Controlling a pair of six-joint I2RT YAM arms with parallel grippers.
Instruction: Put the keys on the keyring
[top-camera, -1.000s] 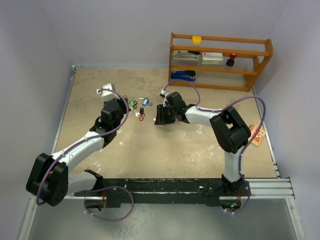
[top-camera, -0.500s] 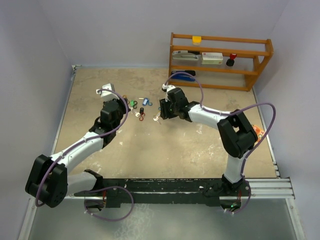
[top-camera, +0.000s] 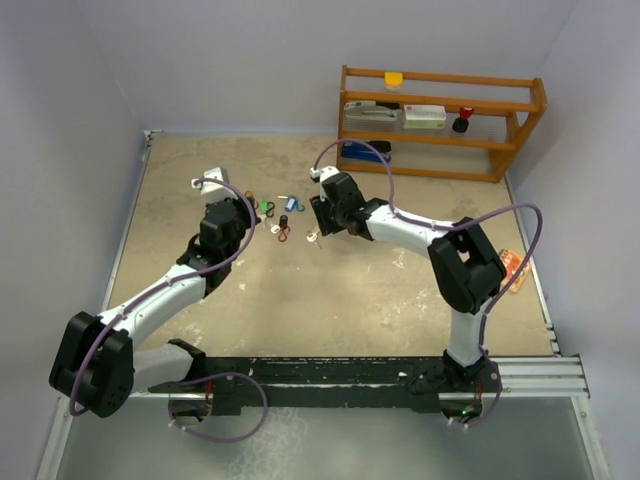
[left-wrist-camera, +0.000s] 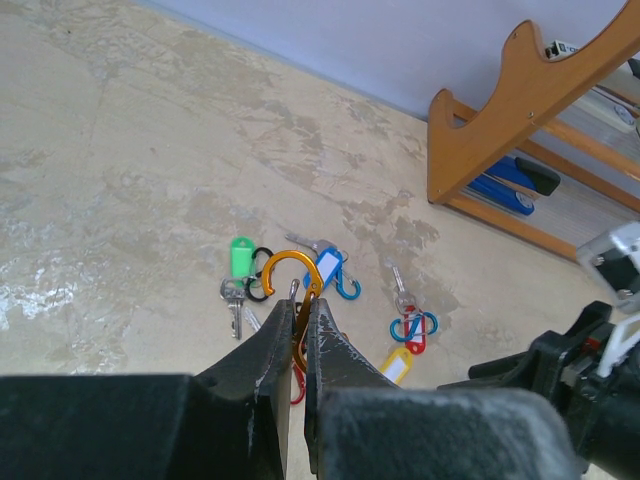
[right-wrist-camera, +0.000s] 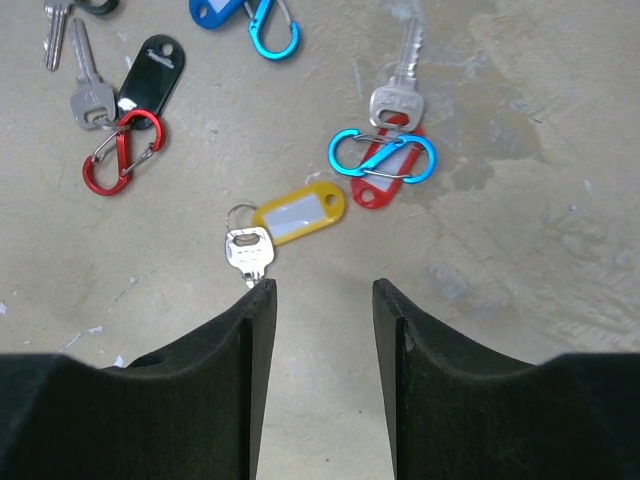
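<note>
None of the keys (right-wrist-camera: 393, 103) is threaded yet. Left gripper (left-wrist-camera: 300, 305) pinches the orange keyring (left-wrist-camera: 285, 262); right gripper (right-wrist-camera: 320, 292), jaws apart, hovers over the yellow-tagged key (right-wrist-camera: 298, 214); the others lie loose beyond on the table (right-wrist-camera: 540, 200).

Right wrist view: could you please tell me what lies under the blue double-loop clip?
A red tag lies under the blue clip, with a silver key touching its top edge. The tag's middle is covered.

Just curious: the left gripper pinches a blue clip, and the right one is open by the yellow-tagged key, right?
No: the left wrist view shows the left gripper pinches an orange clip, not blue. The right gripper is open by the yellow-tagged key.
</note>
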